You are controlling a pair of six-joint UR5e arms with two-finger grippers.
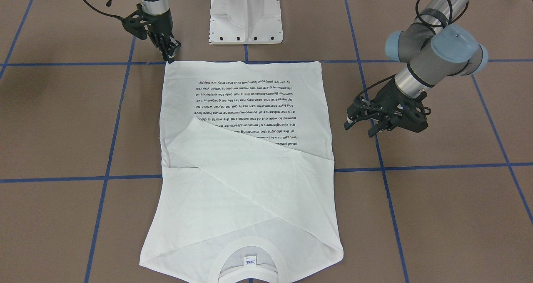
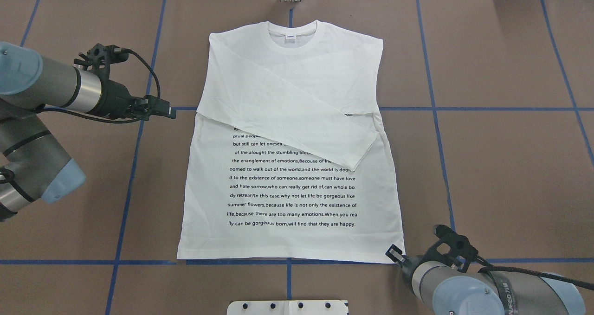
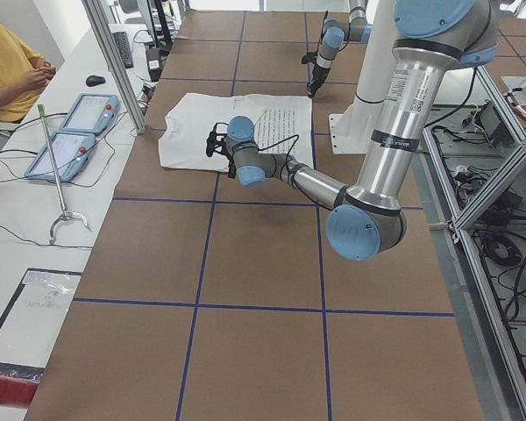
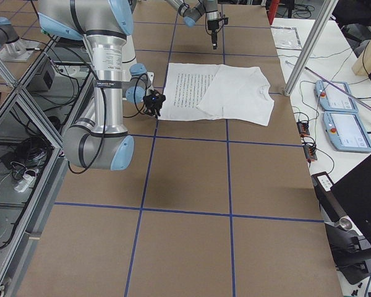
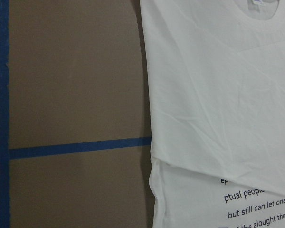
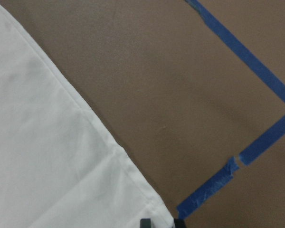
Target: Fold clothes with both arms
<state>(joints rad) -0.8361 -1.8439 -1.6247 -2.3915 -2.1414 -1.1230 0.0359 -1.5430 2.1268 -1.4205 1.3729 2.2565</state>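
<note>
Overhead exterior: at left, the left tool [image 2: 171, 112] hangs released, holding nothing, just off the shirt [image 2: 292, 189]. The white shirt lies flat at centre frame on the brown bench [image 2: 501, 166], with its collar [image 2: 292, 39] at the top and its hem toward the bottom. One sleeve [image 2: 297, 125] is folded diagonally across the chest, covering the top lines of black text [image 2: 292, 196]. At lower right, the right tool [image 2: 393, 252] sits at the hem corner; whether it pinches the cloth cannot be told.
</note>
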